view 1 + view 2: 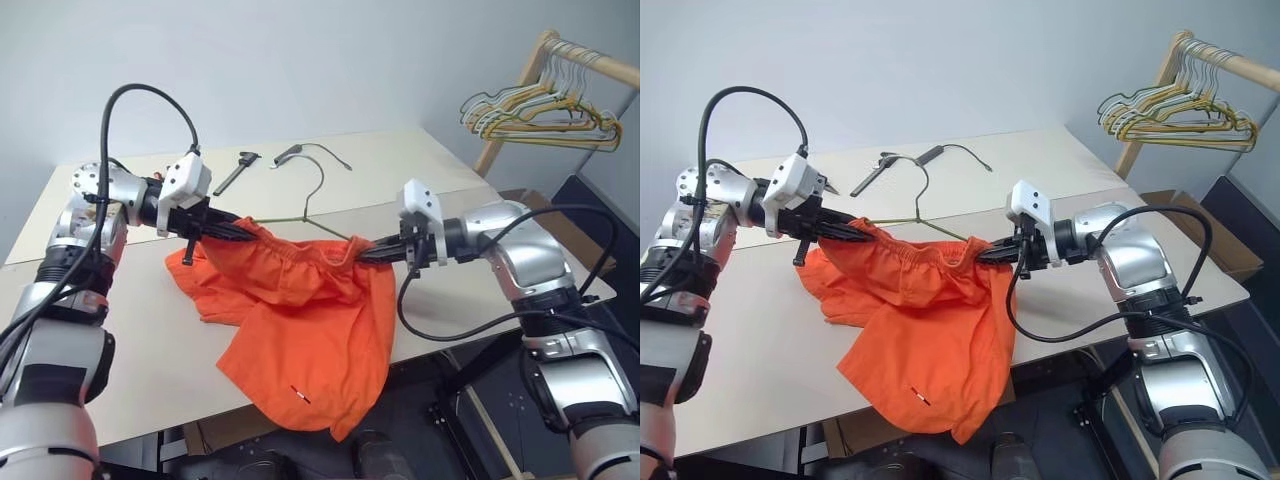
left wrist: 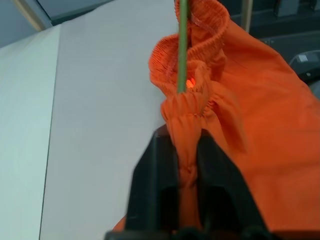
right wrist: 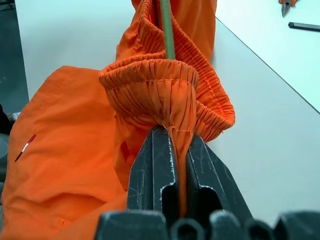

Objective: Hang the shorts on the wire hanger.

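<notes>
While the orange shorts (image 1: 300,330) hang stretched between the two arms above the pale tabletop (image 1: 130,350), each end of the gathered elastic waistband is pinched by a gripper. The left gripper (image 1: 245,232) has its black fingers closed on the waistband's left end — in the left wrist view the bunched fabric is squeezed between the two fingers (image 2: 155,185). The right gripper (image 1: 368,252) clamps the waistband's right end in the same way, the cloth running up out of its tight-set fingers (image 3: 150,170) in the right wrist view. Both grippers point inward toward each other, slightly downward. The wire hanger (image 1: 310,215) lies across the top of the waistband: its two thin olive-grey arms slope from the waistband's ends up to a small hook that curves up behind the shorts, and in both wrist views an arm passes down into the folded waistband. Below the waistband the shorts sag onto the table, one leg spread flat to the left and the other draping over the table's near edge, a small white tag showing on it. Farther back on the table lie a black tool (image 1: 237,172) and a dark cable (image 1: 310,152), well apart from the shorts. At the far right a bunch of yellowish and pale wire hangers (image 1: 540,115) hangs from a wooden rack (image 1: 525,70).
</notes>
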{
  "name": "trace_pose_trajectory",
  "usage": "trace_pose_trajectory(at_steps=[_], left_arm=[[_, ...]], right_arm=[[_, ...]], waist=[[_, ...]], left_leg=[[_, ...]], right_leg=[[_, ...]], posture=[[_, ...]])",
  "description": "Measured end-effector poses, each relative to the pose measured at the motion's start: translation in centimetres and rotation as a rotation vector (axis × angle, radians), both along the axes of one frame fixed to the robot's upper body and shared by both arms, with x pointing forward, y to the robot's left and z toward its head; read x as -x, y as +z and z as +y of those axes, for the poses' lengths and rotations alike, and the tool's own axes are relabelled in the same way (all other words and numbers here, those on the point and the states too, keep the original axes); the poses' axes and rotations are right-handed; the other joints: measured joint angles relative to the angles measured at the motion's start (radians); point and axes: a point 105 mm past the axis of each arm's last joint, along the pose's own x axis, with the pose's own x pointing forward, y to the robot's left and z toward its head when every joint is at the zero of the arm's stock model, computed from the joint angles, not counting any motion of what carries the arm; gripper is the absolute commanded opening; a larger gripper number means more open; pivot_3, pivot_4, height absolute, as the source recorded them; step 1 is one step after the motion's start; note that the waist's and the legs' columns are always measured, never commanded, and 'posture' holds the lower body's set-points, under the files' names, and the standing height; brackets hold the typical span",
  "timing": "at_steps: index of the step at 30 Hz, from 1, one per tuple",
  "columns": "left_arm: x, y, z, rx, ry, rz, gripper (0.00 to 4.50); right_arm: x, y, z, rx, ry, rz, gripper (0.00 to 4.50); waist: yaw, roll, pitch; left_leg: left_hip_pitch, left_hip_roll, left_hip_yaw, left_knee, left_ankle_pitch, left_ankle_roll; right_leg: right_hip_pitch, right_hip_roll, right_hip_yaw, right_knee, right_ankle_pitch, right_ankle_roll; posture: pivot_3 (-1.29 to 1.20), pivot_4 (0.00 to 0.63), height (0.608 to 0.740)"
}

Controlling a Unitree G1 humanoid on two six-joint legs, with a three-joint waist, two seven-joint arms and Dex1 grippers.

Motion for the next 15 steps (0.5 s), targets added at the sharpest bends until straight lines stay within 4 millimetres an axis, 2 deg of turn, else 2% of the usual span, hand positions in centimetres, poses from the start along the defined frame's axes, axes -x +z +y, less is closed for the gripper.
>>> trace_pose_trajectory(at_steps=[5, 10, 15], left_arm=[[-0.4, -0.1, 0.8, 0.027, 0.045, 0.007, 3.03], [-0.1, 2.3, 1.4, 0.162, 0.050, -0.050, 4.45], [0.7, 4.6, 2.1, 0.303, 0.055, -0.097, 4.45]], right_arm=[[0.0, -0.7, -0.5, -0.009, -0.062, 0.027, 0.00], [0.3, -0.5, -1.8, -0.046, -0.156, 0.040, 0.00], [0.5, 0.1, -4.0, -0.092, -0.311, 0.038, 0.00]], waist=[[-0.002, 0.000, 0.000], [-0.007, 0.000, 0.000], [-0.024, 0.000, 0.000]], left_leg=[[-0.001, 0.000, 0.000, 0.000, 0.000, 0.000], [-0.002, 0.000, 0.000, 0.000, 0.000, 0.000], [-0.002, 0.000, -0.001, 0.000, 0.000, 0.000]], right_leg=[[0.000, 0.000, 0.000, 0.000, 0.000, 0.000], [-0.003, -0.002, 0.000, 0.000, 0.000, 0.000], [-0.002, -0.004, 0.000, 0.000, 0.000, 0.000]], posture=[[-0.21, 0.000, 0.740], [-0.26, 0.000, 0.740], [-0.28, 0.000, 0.740]])
